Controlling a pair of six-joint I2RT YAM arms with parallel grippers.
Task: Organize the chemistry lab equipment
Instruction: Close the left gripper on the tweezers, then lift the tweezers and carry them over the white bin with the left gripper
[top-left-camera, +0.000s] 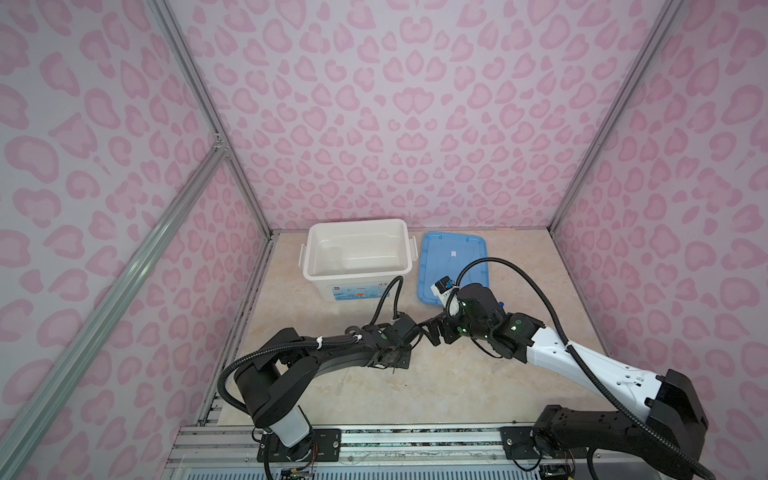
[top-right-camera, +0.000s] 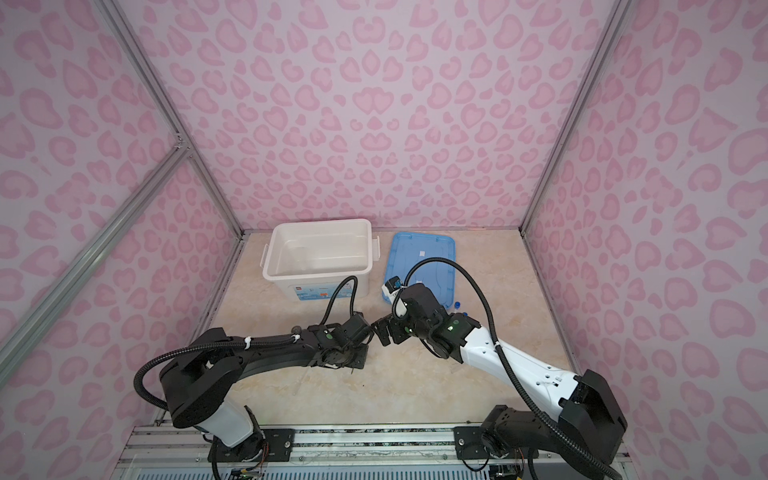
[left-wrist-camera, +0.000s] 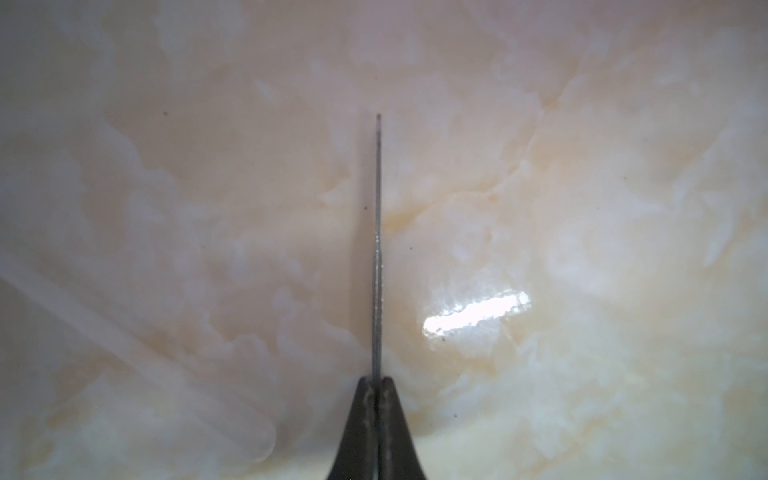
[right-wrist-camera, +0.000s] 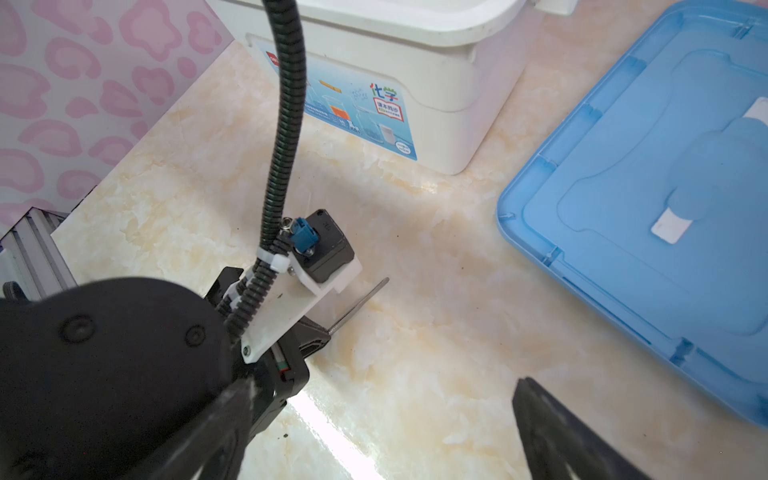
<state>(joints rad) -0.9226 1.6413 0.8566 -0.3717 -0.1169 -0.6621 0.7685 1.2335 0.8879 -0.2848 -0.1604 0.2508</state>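
Tweezers (left-wrist-camera: 377, 249) clamped in left end effector (left-wrist-camera: 377, 379), tips jutting straight out — edge-on

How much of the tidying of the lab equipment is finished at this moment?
Done: one clear glass seems to stand inside the white bin. In hand: the left claw is shut on the metal tweezers. Left: a clear rod lying on the table, and blue-capped tubes, mostly hidden, beside the blue lid, which is off the bin.
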